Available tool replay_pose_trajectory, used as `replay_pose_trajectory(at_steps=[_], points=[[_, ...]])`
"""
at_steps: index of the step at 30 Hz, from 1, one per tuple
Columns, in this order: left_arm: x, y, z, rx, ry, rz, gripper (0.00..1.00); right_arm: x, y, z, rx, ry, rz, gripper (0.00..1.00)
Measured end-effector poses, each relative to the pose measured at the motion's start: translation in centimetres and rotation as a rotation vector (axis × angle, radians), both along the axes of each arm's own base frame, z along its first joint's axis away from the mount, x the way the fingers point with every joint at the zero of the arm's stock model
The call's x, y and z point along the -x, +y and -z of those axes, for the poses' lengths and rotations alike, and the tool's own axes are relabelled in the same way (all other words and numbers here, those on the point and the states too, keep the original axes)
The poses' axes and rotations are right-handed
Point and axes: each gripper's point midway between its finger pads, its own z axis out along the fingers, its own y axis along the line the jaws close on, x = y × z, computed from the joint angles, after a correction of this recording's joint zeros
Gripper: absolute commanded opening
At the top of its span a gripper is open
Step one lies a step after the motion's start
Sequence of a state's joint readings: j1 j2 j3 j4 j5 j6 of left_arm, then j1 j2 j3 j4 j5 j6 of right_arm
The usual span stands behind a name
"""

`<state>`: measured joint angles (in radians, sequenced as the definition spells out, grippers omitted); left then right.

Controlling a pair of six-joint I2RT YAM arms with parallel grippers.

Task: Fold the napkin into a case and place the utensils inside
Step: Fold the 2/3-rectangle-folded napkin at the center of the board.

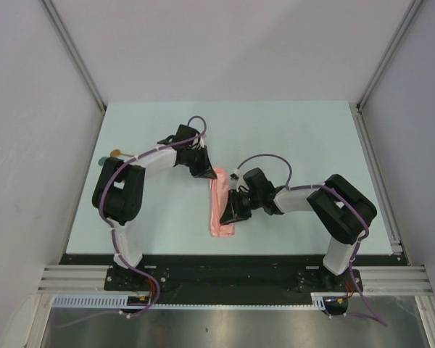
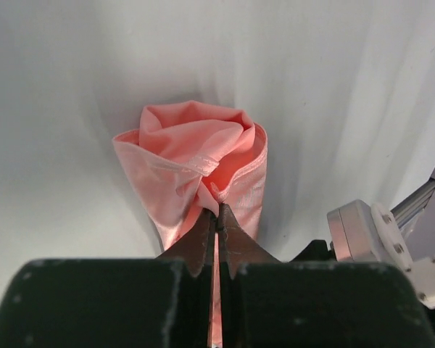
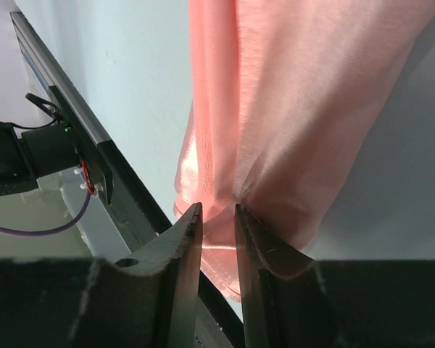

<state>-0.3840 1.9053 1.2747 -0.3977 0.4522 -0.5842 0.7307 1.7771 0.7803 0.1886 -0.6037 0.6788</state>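
Observation:
The napkin [image 1: 221, 210] is a salmon-pink cloth folded into a narrow strip in the middle of the table, running from far to near. My left gripper [image 1: 209, 174] is at its far end, shut on a bunched-up fold of the napkin [image 2: 196, 159], with the jaws [image 2: 217, 209] pressed together on the cloth. My right gripper [image 1: 228, 216] is over the near end. Its jaws [image 3: 217, 210] stand narrowly apart with the napkin [image 3: 290, 109] lying loose beneath them. Two small spoons [image 1: 116, 154] lie at the table's far left edge, away from both grippers.
The pale green table [image 1: 290, 138] is bounded by a black rail [image 3: 94, 159] along the near edge, close to the napkin's near end. Grey walls and metal frame posts [image 1: 76, 54] enclose the sides and back. Purple cables loop above both wrists.

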Motion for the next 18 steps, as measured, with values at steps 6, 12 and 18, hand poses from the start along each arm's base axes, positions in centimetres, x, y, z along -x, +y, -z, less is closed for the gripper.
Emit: replay_pose_trajectory(at_steps=[6, 12, 18], points=[[-1.1, -0.9, 1.3, -0.014, 0.017, 0.010, 0.00, -2.0, -0.2, -1.0, -0.003, -0.018, 0.030, 0.41], [-1.7, -0.8, 1.4, -0.034, 0.004, 0.006, 0.21, -7.2, -0.6, -3.4, -0.006, -0.118, 0.106, 0.50], [-2.0, -0.5, 1.1, -0.060, -0.011, 0.008, 0.39, -12.7, -0.4, -4.8, -0.020, -0.216, 0.166, 0.48]])
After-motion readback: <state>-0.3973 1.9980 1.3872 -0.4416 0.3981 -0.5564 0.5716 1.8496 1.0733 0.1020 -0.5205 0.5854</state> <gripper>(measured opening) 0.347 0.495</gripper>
